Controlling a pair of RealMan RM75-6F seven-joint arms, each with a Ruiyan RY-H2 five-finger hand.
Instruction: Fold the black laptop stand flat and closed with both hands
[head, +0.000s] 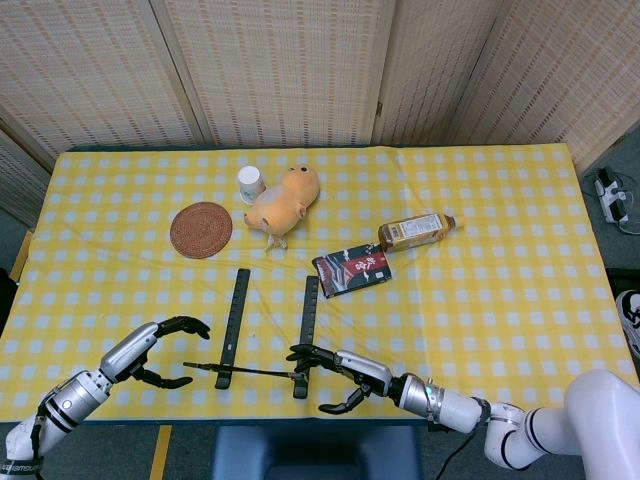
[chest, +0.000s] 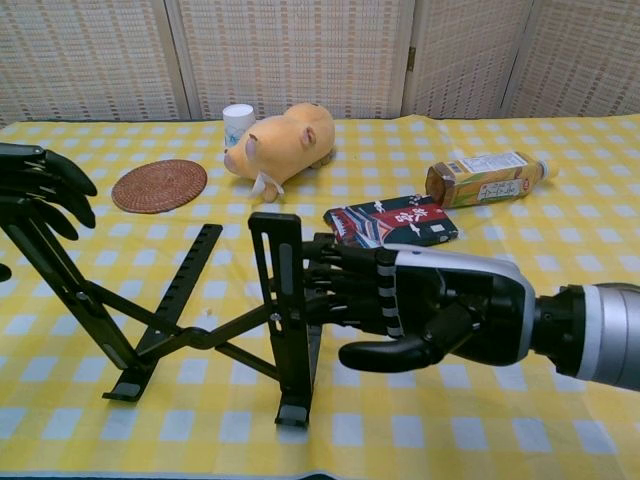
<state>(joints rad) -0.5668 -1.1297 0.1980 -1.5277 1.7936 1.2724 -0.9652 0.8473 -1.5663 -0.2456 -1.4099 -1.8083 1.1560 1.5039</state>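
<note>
The black laptop stand (head: 232, 320) (chest: 278, 260) stands unfolded near the table's front edge, its two slotted legs raised and joined by crossed struts. In the chest view my left hand (chest: 40, 185) is at the top of the left leg with its fingers stretched out, gripping nothing. From above, the left hand (head: 150, 340) arches just left of the stand. My right hand (chest: 430, 300) (head: 345, 365) lays its fingers flat against the right leg from the right side. Its thumb hangs free below.
Behind the stand lie a black and red packet (head: 352, 270), a tea bottle on its side (head: 415, 231), a yellow plush toy (head: 283, 200), a white cup (head: 250, 183) and a round woven coaster (head: 201, 230). The yellow checked table's front edge (head: 250, 412) is close under both hands.
</note>
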